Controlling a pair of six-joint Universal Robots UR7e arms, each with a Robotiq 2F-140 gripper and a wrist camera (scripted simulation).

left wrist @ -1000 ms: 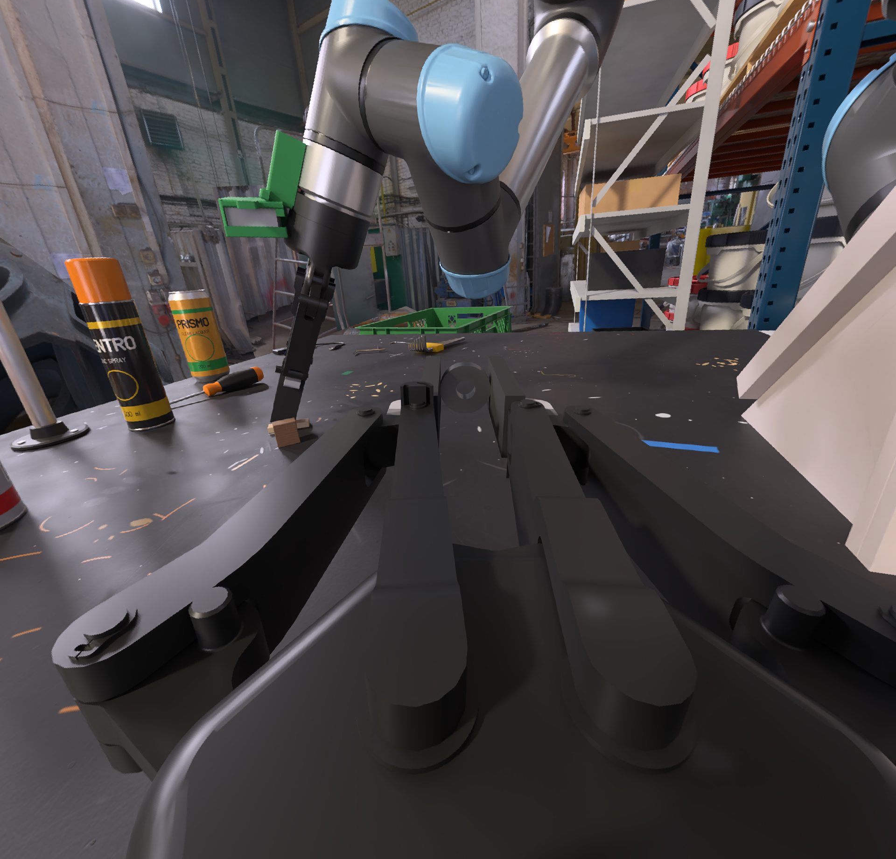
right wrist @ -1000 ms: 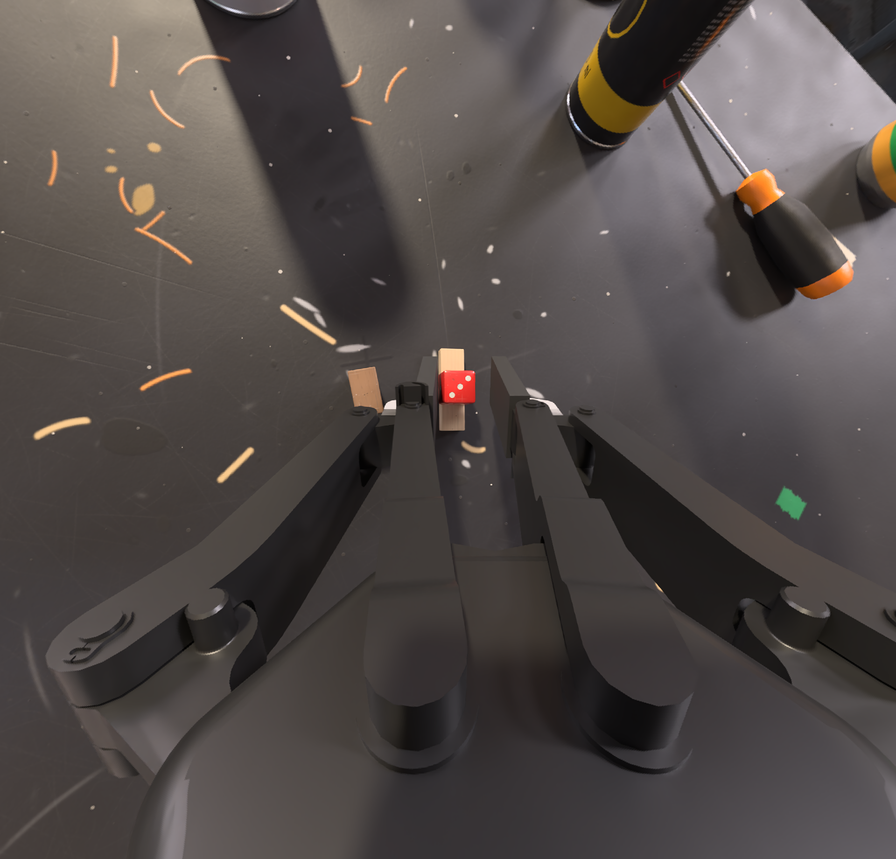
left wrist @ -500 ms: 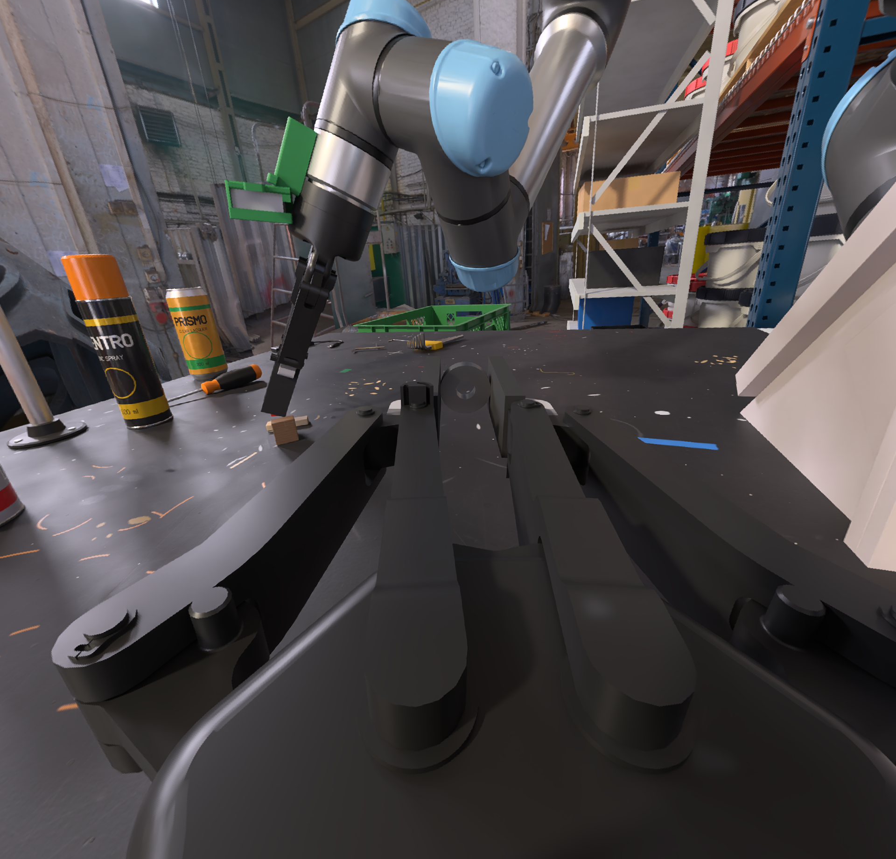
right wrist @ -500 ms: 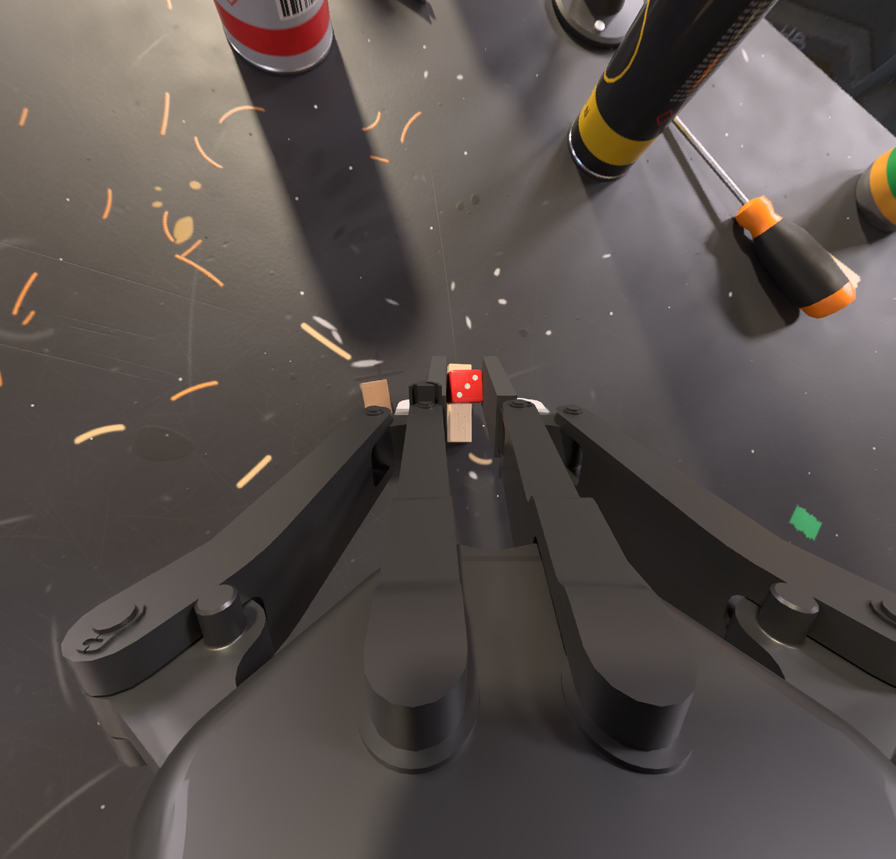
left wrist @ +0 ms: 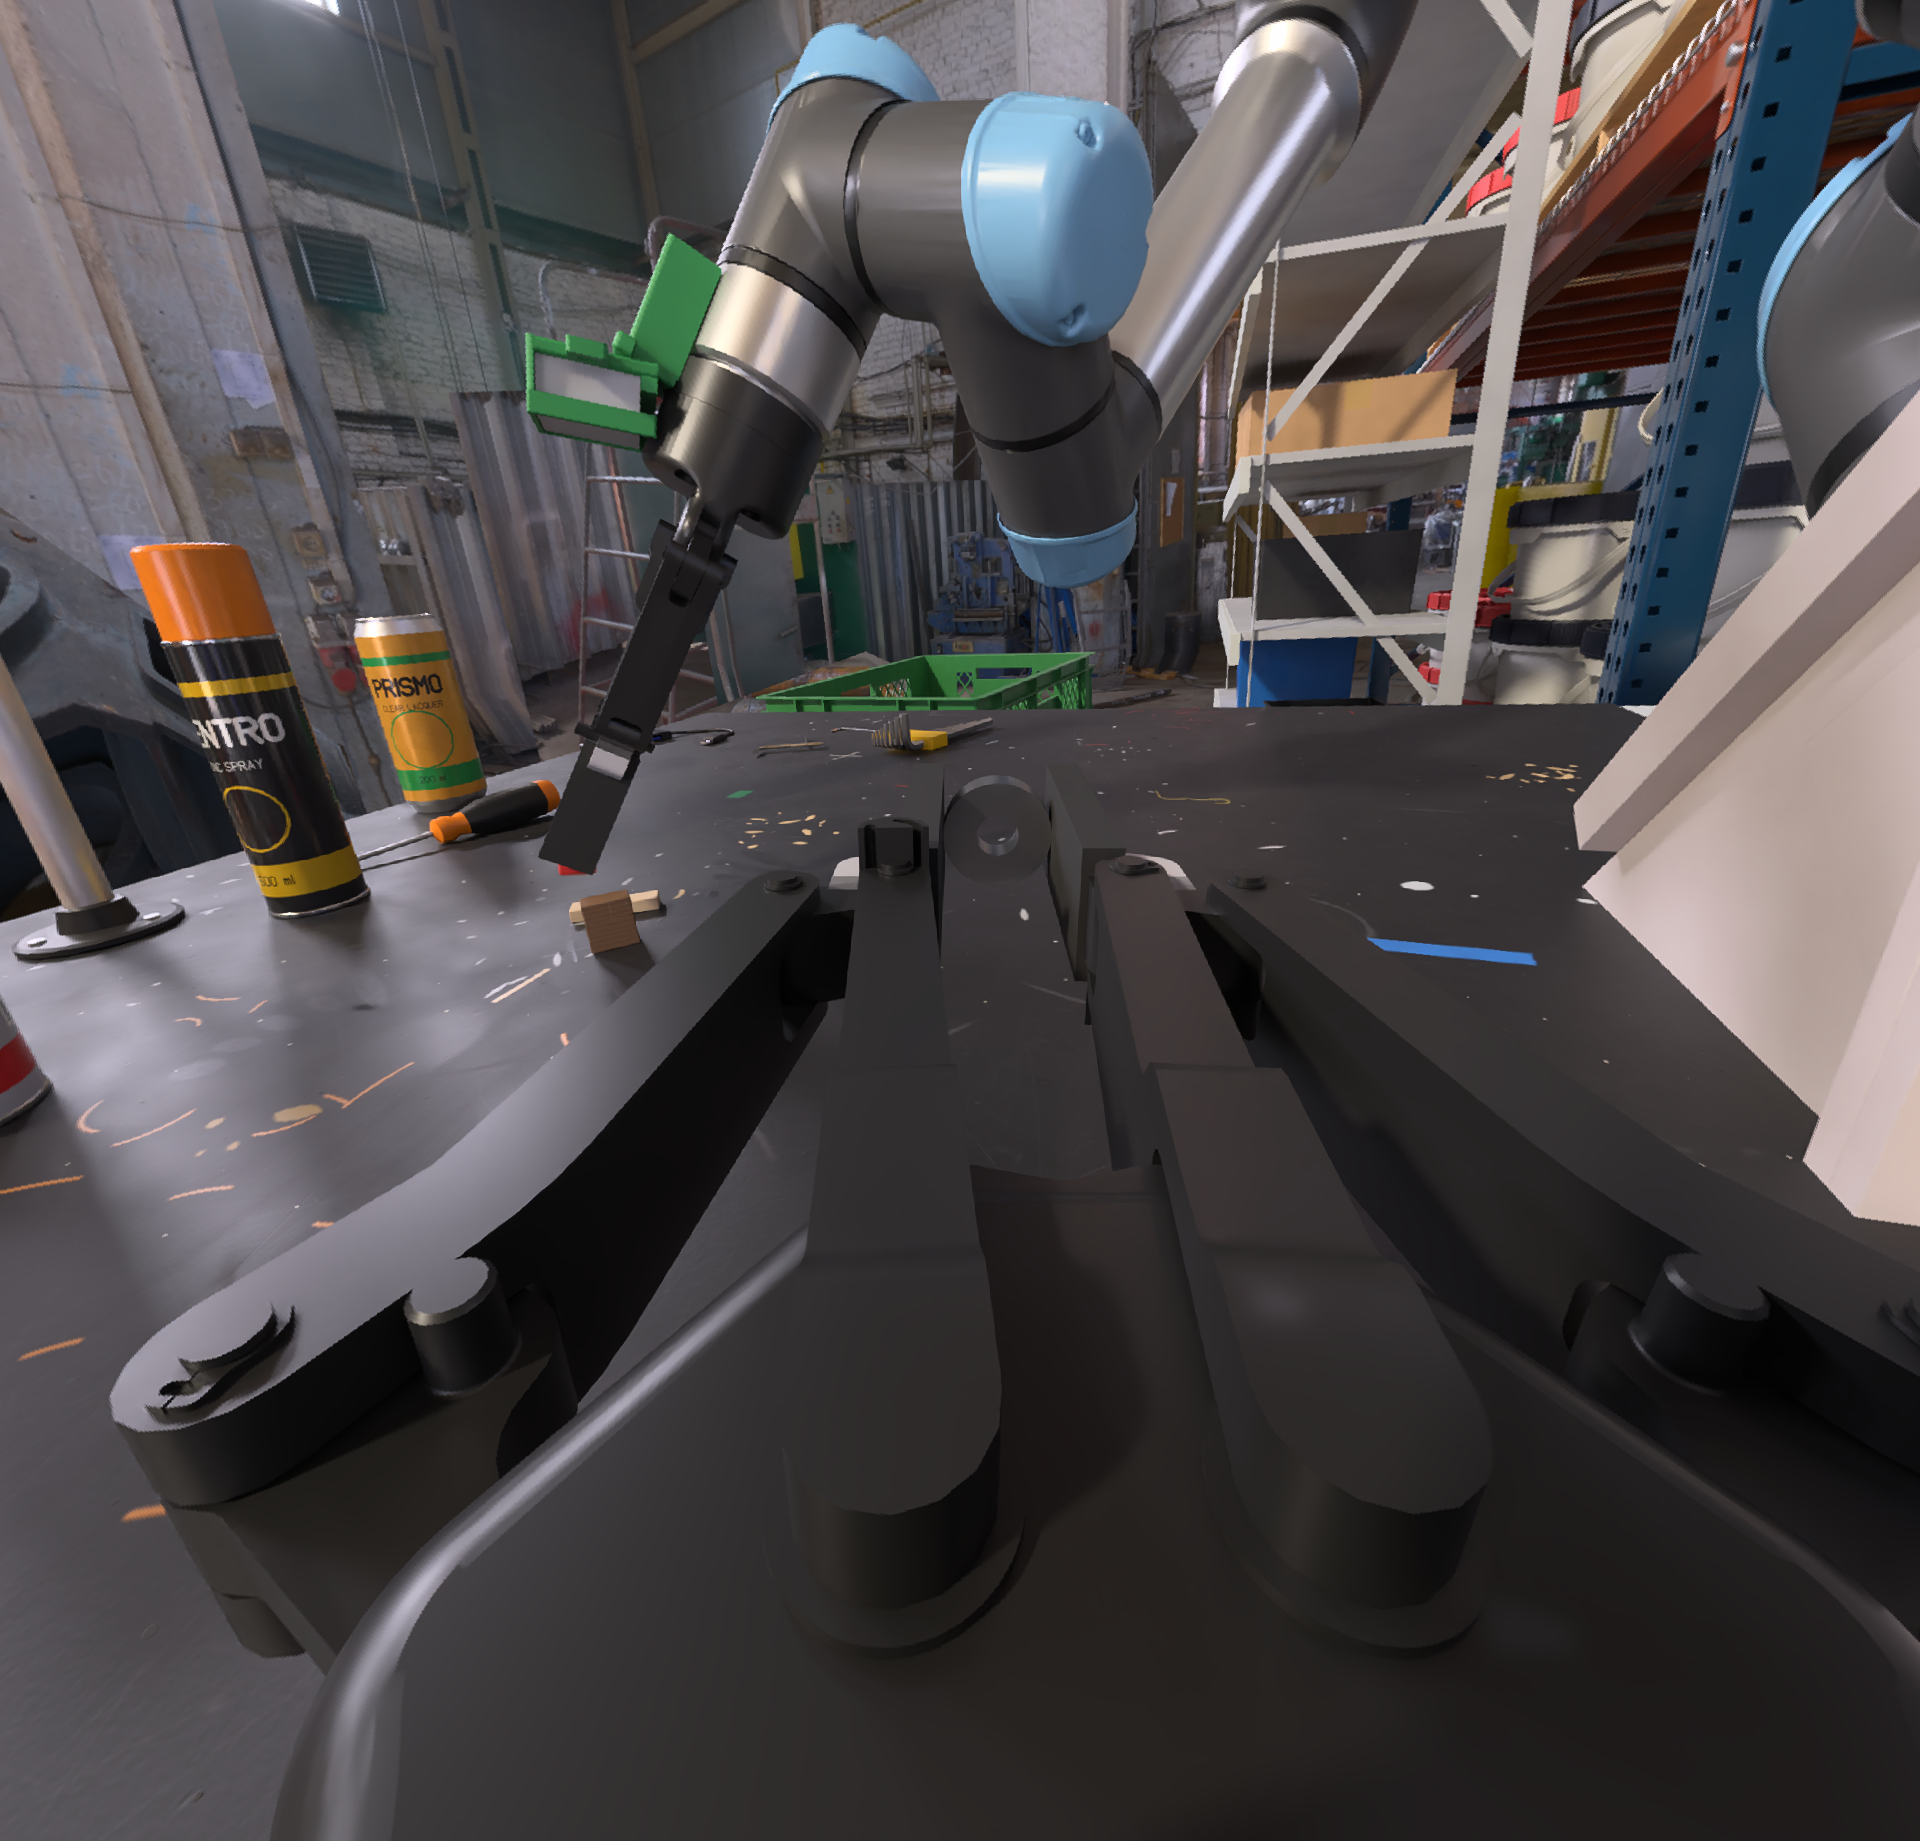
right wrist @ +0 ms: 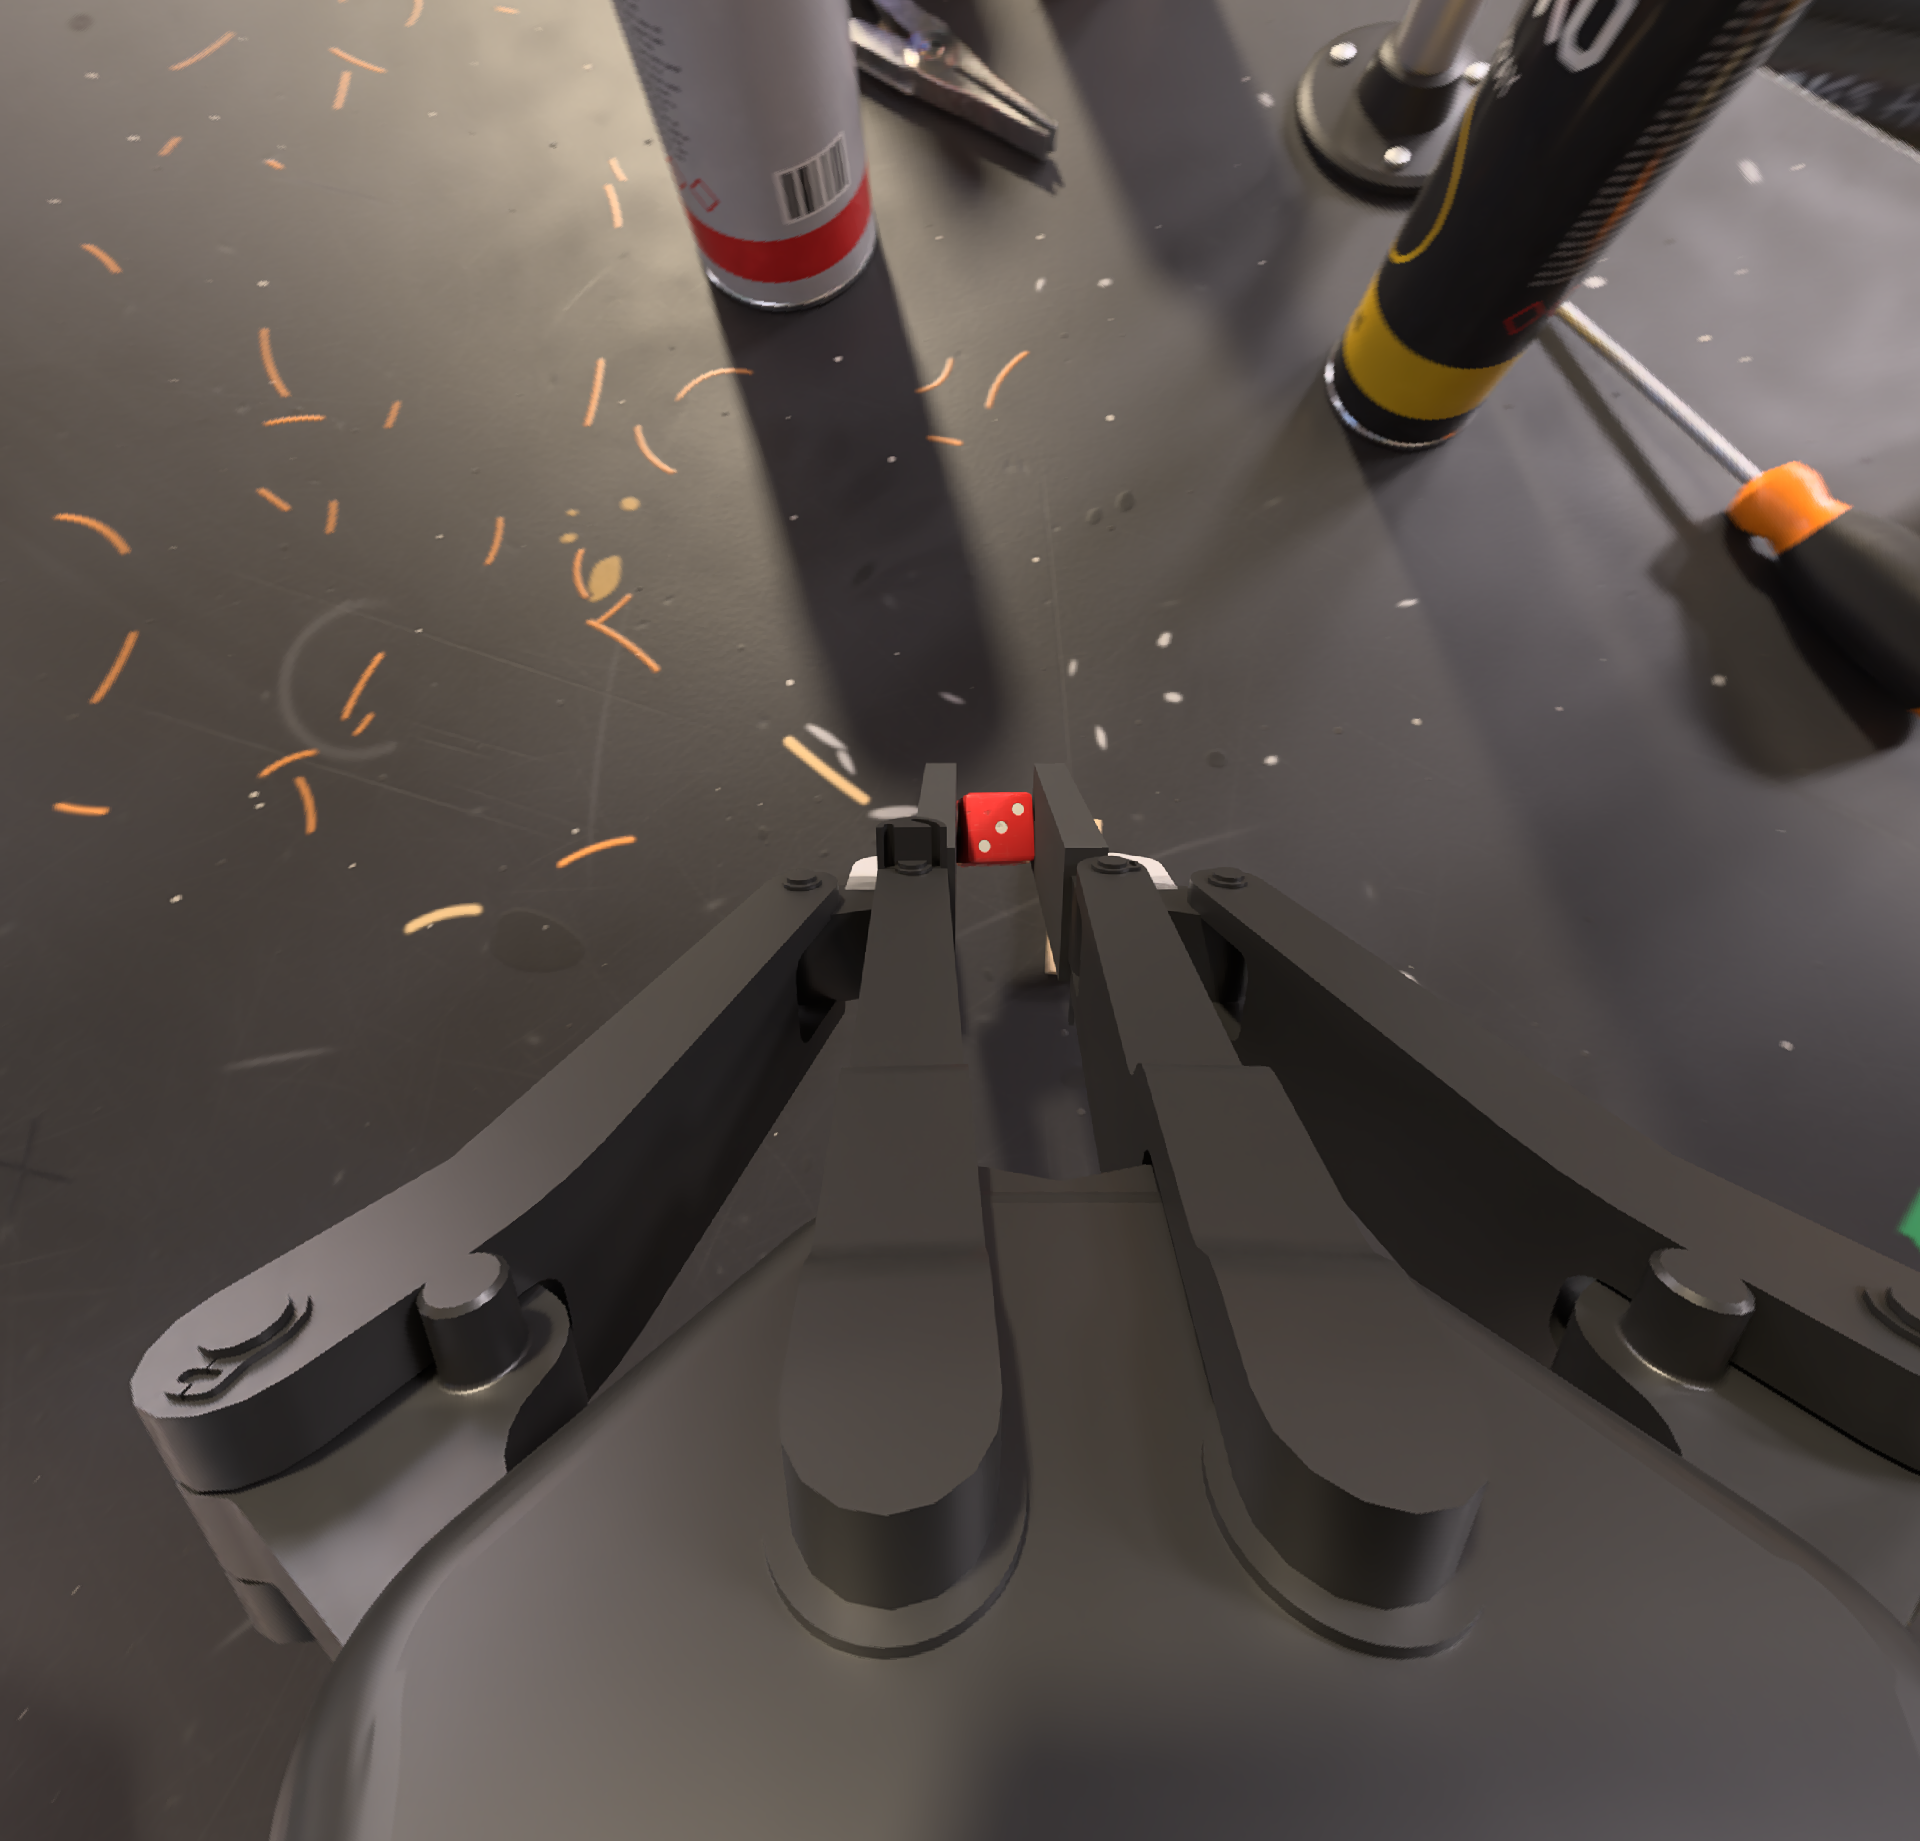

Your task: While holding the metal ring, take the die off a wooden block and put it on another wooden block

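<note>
My left gripper (left wrist: 995,823) is shut on the grey metal ring (left wrist: 982,841) and holds it just above the dark table. My right gripper (right wrist: 995,823) is shut on the red die (right wrist: 995,827) and holds it above the table. In the left wrist view the right gripper (left wrist: 571,841) hangs tilted over two small wooden blocks (left wrist: 611,921), with a bit of the die (left wrist: 574,869) showing at its tip. In the right wrist view only a pale sliver of a block (right wrist: 1051,952) shows between the fingers.
Ahead of the right gripper stand a grey-and-red can (right wrist: 769,129), pliers (right wrist: 945,77), a black-and-yellow spray can (right wrist: 1475,264), a pole base (right wrist: 1361,108) and an orange-and-black screwdriver (right wrist: 1808,544). A yellow can (left wrist: 416,711) and a white slab (left wrist: 1766,856) flank the table.
My right gripper has shut on the die and lifted it up off the wooden block; the blocks stay on the table. My left gripper has kept still with the ring.
</note>
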